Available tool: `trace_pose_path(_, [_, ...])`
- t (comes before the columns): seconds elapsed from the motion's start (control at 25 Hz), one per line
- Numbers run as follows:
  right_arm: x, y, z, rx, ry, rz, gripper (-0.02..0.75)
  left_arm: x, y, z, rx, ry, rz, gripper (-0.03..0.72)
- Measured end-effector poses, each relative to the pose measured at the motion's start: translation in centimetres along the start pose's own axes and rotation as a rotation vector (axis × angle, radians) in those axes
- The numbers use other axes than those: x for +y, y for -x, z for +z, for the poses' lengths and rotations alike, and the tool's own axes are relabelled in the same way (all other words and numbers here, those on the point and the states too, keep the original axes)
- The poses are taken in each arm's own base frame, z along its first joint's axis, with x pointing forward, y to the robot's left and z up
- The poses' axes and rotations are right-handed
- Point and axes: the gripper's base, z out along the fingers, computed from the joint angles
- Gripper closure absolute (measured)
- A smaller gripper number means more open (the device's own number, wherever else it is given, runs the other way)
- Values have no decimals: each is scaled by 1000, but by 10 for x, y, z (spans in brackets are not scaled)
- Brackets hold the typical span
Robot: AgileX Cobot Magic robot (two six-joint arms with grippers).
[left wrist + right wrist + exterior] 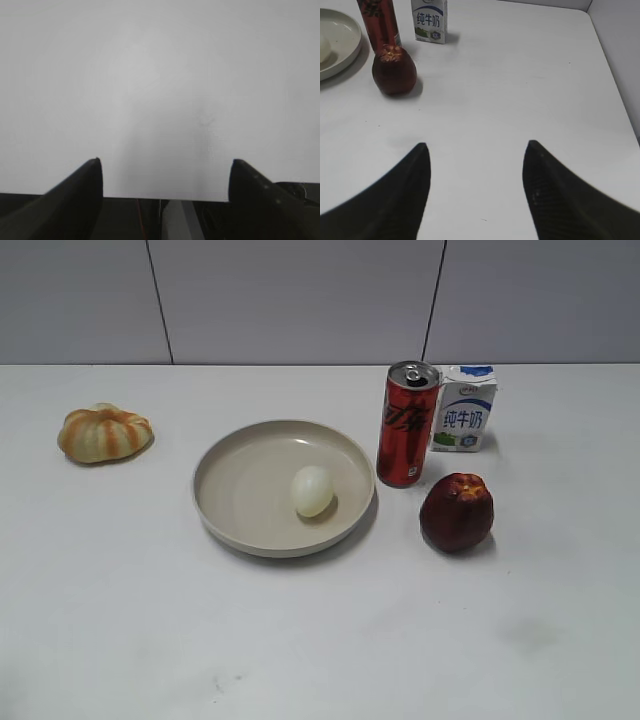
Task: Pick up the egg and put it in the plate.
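The off-white egg (312,490) lies inside the beige plate (235,500), right of the plate's middle. In the right wrist view the plate's rim (347,50) and a sliver of the egg (323,49) show at the far left edge. My right gripper (476,145) is open and empty over bare table, well right of the plate. My left gripper (165,161) is open and empty over bare white table near its front edge. Neither gripper shows in the exterior view.
A red soda can (407,425) stands just right of the plate, with a small milk carton (465,408) behind it and a red apple (457,512) in front. An orange-and-cream bread roll lies at the far left. A wall borders the table's right side (620,60).
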Motion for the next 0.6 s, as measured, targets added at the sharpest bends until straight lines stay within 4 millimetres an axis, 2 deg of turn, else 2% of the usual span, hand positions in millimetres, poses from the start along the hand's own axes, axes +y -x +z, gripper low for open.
trace_pose_path(0.36, [0,0,0,0,0,0,290,-7,-44,-43,-414,19,46,113])
trace_pose_path(0.6, [0,0,0,0,0,0,290,-9,-68,-59,-593,27,68,114])
